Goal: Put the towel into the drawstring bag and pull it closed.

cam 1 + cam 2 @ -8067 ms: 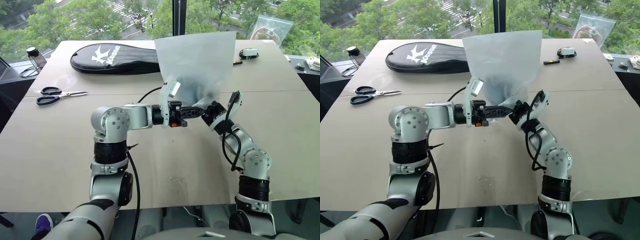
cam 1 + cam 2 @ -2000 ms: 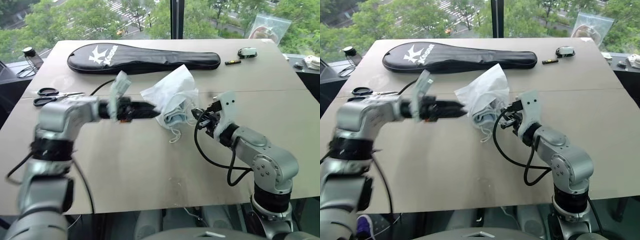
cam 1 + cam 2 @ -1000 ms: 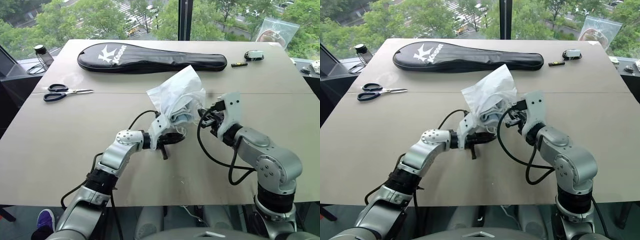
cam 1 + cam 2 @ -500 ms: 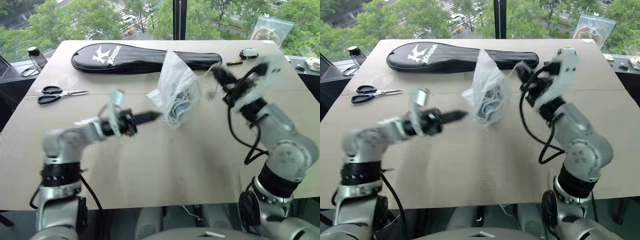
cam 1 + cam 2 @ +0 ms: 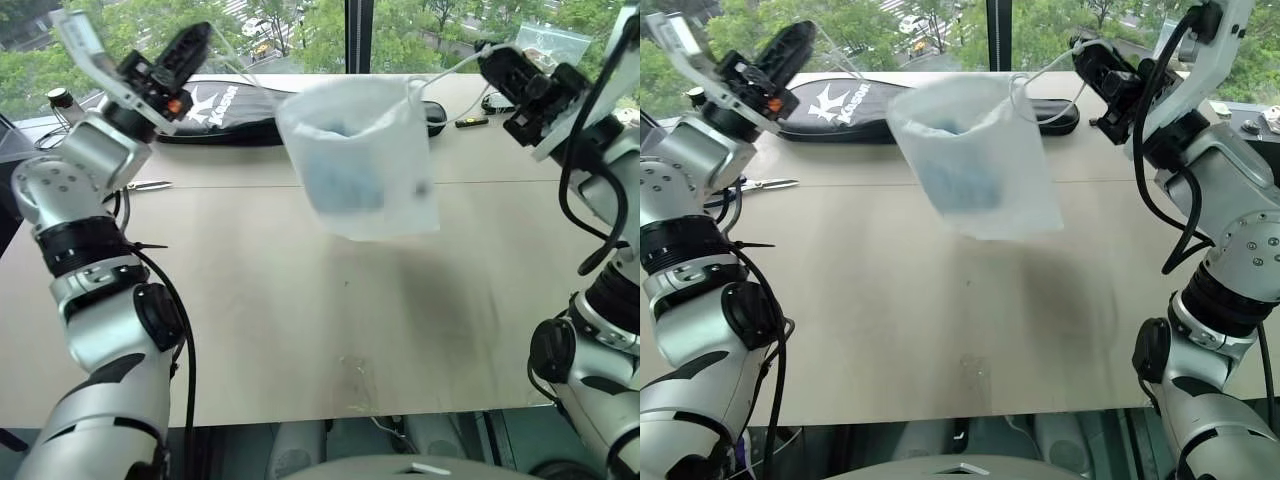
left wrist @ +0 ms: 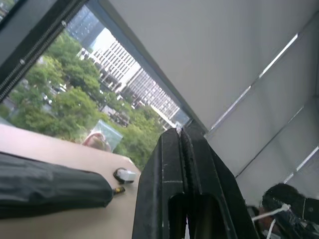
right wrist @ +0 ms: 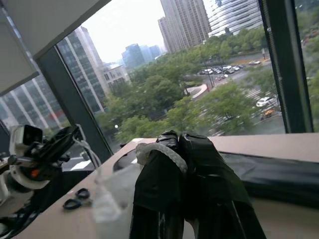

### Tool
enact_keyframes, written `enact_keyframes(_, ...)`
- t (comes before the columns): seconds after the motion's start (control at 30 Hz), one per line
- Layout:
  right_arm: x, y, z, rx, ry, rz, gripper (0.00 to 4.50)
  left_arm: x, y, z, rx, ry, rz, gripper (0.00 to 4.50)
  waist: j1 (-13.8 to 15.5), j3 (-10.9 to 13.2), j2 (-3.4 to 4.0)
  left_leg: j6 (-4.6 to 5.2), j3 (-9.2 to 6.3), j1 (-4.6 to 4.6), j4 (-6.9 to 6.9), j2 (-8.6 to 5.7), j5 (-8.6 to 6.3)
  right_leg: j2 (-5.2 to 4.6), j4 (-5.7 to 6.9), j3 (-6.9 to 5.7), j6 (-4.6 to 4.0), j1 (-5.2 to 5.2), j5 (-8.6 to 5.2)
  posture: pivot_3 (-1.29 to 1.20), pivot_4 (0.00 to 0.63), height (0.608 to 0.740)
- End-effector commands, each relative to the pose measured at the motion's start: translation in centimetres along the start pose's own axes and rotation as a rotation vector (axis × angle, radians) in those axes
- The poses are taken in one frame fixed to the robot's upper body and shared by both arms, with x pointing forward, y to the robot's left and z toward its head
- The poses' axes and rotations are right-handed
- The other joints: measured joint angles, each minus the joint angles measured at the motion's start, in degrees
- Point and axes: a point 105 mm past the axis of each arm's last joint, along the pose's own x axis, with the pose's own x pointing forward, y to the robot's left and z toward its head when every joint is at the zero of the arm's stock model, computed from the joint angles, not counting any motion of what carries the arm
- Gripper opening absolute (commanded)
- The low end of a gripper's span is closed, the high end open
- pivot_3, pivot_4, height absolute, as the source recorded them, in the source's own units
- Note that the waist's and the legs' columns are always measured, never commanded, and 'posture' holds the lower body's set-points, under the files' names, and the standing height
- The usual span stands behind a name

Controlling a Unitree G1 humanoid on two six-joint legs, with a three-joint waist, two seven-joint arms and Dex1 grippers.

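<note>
The drawstring bag (image 5: 365, 160) hangs in the air above the table, strung between my two raised arms by its white cords. Through its translucent wall the light-blue towel (image 5: 345, 175) shows as a soft shape inside. My left gripper (image 5: 198, 42) is up at the far left, shut, with a thin cord running from it to the bag's mouth. My right gripper (image 5: 492, 58) is up at the far right, shut on the other cord (image 7: 158, 149), which loops over its finger. The bag's mouth is spread wide at the top.
A long black racket case (image 5: 235, 110) lies at the back of the table (image 5: 300, 330), partly behind the bag. Scissors (image 5: 150, 185) lie at the left, a small bottle (image 5: 62, 100) at the back left corner. A clear plastic bag (image 5: 550, 40) and small items (image 5: 497, 100) sit back right.
Both arms have risen and swung apart. The bag has lifted from low over the table and now hangs stretched between them by its cords.
</note>
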Motion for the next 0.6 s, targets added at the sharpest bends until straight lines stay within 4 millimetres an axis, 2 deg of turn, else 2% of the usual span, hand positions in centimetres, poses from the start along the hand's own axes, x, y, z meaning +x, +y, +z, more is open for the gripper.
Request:
enact_keyframes(0.03, -0.5, 3.0, 3.9, 0.074, -0.174, 0.149, 0.00, 0.8, -2.3, 1.0, 0.098, 0.001, -0.068, 0.02, -0.19, 0.01, 0.00, 0.00, -0.03, -0.07, 0.08, 0.02, 0.00, 0.01, 0.01, -0.05, 0.00, -0.04, 0.00, 0.00, 0.150, 0.740)
enact_keyframes(0.07, -0.5, 2.9, 4.2, 0.088, -0.183, 0.142, 0.00, 0.8, -2.1, 0.6, 0.124, 0.024, -0.055, 0.02, -0.22, 0.01, 0.01, 0.00, 0.01, -0.08, 0.10, 0.02, 0.00, 0.01, 0.07, 0.01, 0.00, -0.08, 0.01, 0.00, 0.150, 0.740)
enact_keyframes(0.13, -0.7, 2.6, 3.0, -0.032, -0.104, 0.116, 0.00, 0.5, -1.9, 2.0, 0.082, -0.042, -0.059, 0.02, -0.03, 0.00, 0.00, 0.00, 0.00, -0.03, 0.11, 0.01, 0.00, 0.03, 0.12, 0.01, 0.00, -0.07, 0.01, 0.00, 0.150, 0.740)
enact_keyframes(0.17, -0.9, 2.7, 4.1, -0.001, -0.147, 0.134, 0.00, 0.3, -1.1, 3.4, 0.067, -0.107, -0.018, 0.02, 0.01, 0.00, 0.00, 0.00, -0.02, -0.04, 0.12, 0.01, 0.00, 0.04, 0.10, -0.03, 0.00, -0.07, 0.01, 0.00, 0.150, 0.740)
enact_keyframes(0.2, -1.0, 2.0, 5.0, -0.005, -0.175, 0.106, 0.00, 0.0, 0.0, 3.7, 0.119, -0.103, 0.043, 0.02, -0.05, 0.01, 0.00, 0.01, -0.01, -0.05, 0.13, 0.01, 0.00, 0.04, 0.10, -0.03, 0.00, -0.07, 0.01, 0.00, 0.150, 0.740)
enact_keyframes(0.3, -1.9, -3.1, 4.0, -0.101, -0.096, -0.132, 0.00, -0.9, 3.3, 4.0, 0.217, -0.093, 0.214, 0.02, 0.05, 0.00, 0.00, 0.01, 0.01, -0.09, 0.21, -0.02, 0.00, 0.05, 0.14, 0.00, 0.01, -0.09, 0.02, 0.00, 0.150, 0.740)
enact_keyframes(0.33, -2.6, -4.7, 4.2, -0.087, -0.110, -0.205, 0.00, -1.2, 4.4, 4.1, 0.248, -0.096, 0.288, 0.02, 0.10, -0.01, -0.02, 0.01, 0.00, -0.07, 0.19, -0.06, 0.00, 0.05, 0.09, -0.02, 0.01, -0.07, 0.02, 0.00, 0.150, 0.740)
enact_keyframes(0.4, -3.5, -6.8, 4.4, -0.124, -0.102, -0.325, 0.00, -1.7, 6.2, 4.2, 0.326, -0.084, 0.413, 0.02, 0.49, -0.03, -0.06, 0.02, -0.01, -0.08, 0.19, -0.06, 0.00, 0.03, 0.05, -0.03, 0.01, -0.04, 0.01, 0.00, 0.150, 0.740)
enact_keyframes(0.5, -5.3, -10.4, 4.0, -0.357, 0.020, -0.572, 0.00, -3.3, 9.1, 4.7, 0.493, -0.063, 0.650, 0.02, 1.28, 0.00, -0.02, 0.02, -0.01, -0.22, 0.22, -0.11, 0.00, -0.03, 0.07, -0.05, 0.02, -0.13, 0.02, 0.00, 0.150, 0.740)
enact_keyframes(0.6, -7.3, -13.0, 4.5, -0.561, 0.092, -0.765, 0.00, -4.9, 10.5, 5.5, 0.559, -0.099, 0.788, 0.02, 1.50, 0.00, -0.03, 0.01, -0.02, -0.36, 0.22, -0.11, 0.00, -0.04, 0.05, -0.06, 0.02, -0.24, 0.02, 0.00, 0.150, 0.740)
